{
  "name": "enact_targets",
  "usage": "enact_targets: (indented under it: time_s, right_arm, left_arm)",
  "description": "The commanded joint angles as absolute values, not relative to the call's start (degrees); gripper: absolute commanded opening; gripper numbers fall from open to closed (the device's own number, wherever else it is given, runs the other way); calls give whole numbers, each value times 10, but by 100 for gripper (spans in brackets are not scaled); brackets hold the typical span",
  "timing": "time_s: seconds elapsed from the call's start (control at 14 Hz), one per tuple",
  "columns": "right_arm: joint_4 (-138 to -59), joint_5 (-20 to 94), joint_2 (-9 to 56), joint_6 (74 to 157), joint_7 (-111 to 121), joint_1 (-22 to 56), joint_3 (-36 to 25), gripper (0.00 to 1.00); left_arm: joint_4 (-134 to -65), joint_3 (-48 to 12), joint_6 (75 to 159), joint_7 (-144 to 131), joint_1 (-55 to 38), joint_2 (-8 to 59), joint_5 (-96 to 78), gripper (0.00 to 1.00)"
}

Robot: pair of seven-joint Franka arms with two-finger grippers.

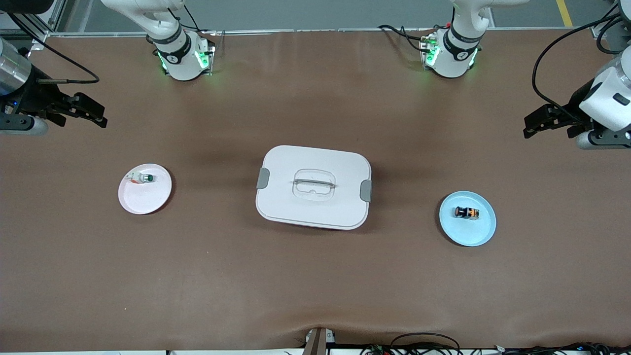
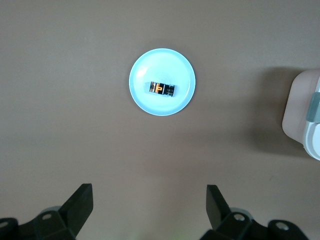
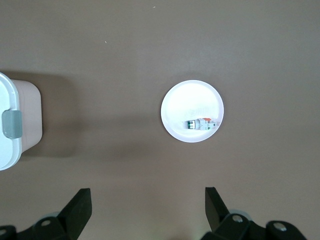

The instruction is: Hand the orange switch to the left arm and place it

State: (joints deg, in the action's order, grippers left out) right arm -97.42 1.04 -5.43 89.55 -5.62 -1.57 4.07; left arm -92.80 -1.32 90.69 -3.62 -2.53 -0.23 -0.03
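The orange switch (image 1: 466,213), a small whitish part with an orange-red piece and a green end, lies on its side on a white plate toward the right arm's end of the table. It also shows in the right wrist view, on the plate (image 2: 145,95). The white box (image 1: 315,207) stands shut at the table's middle. My left gripper (image 1: 532,123) hangs open and empty over bare table at its own end, apart from a plate; in the left wrist view (image 2: 150,192) its fingers are wide apart. My right gripper (image 1: 98,112) hangs open and empty over bare table at its own end, and its wrist view (image 3: 147,196) shows the same.
A light blue plate toward the left arm's end holds a small black thing with orange accents; both show in the left wrist view, the plate (image 3: 190,100) and the thing. The box's ends show in both wrist views (image 2: 305,115) (image 3: 27,100).
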Motion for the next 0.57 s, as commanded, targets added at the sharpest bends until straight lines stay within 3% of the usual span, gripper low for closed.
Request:
enact_targets:
  time_s: [0.0,0.5]
  right_arm:
    - [-986,11,-67,903,-50,-19,45,100]
    - [-983,13,-64,906,-41,-19,45,100]
  left_arm:
    - [-915,-17,896,-30,-19,0,-6,100]
    - [-915,-17,897,-29,-19,1,-5,100]
